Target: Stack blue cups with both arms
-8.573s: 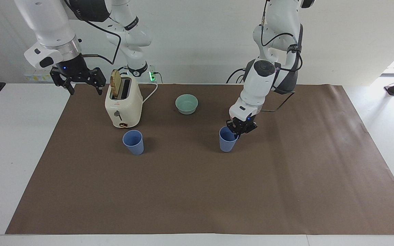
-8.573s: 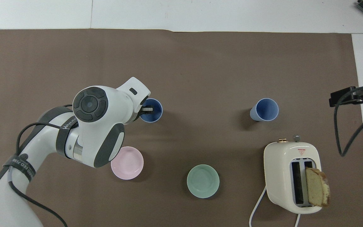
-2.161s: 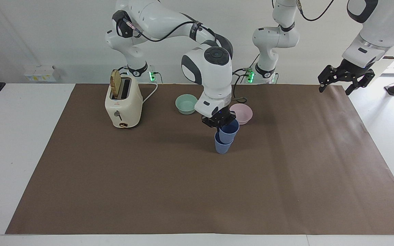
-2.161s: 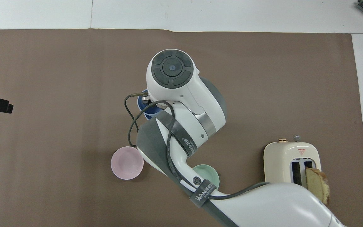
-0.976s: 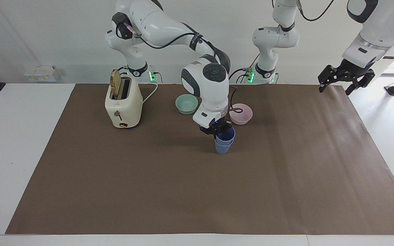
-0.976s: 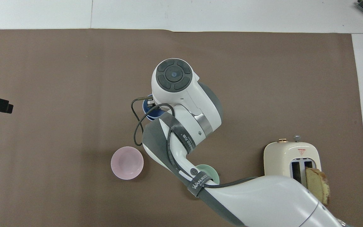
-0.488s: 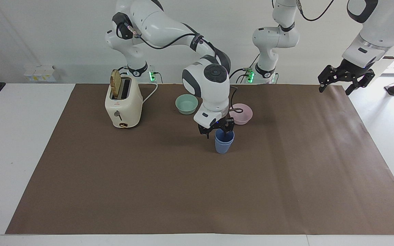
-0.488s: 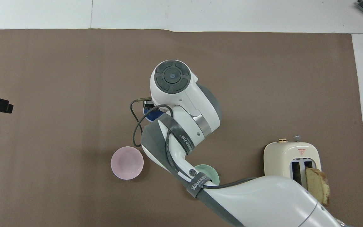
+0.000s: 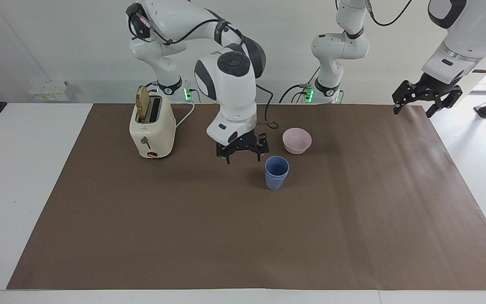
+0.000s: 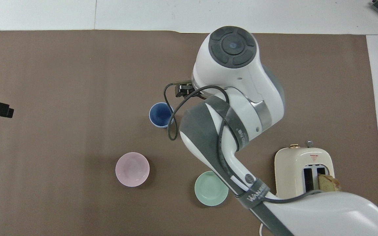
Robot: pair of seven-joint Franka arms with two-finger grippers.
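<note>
The two blue cups [image 9: 276, 172] stand nested one inside the other, upright on the brown mat; they also show in the overhead view [image 10: 160, 114]. My right gripper [image 9: 243, 154] is open and empty. It hangs in the air just off the stack, toward the right arm's end of the table, touching nothing. In the overhead view the right arm covers it except for one finger [image 10: 183, 89]. My left gripper [image 9: 423, 102] is open and empty, and waits raised over the mat's edge at the left arm's end.
A cream toaster [image 9: 152, 126] with a bread slice stands toward the right arm's end. A pale pink bowl [image 9: 296, 140] sits nearer to the robots than the stack. A mint-green bowl [image 10: 211, 188] shows in the overhead view; the right arm hides it in the facing view.
My right gripper pushed the upper cup down into the lower one, opened, let go, then rose and moved toward the toaster. The left arm opened its gripper, rose and moved aside.
</note>
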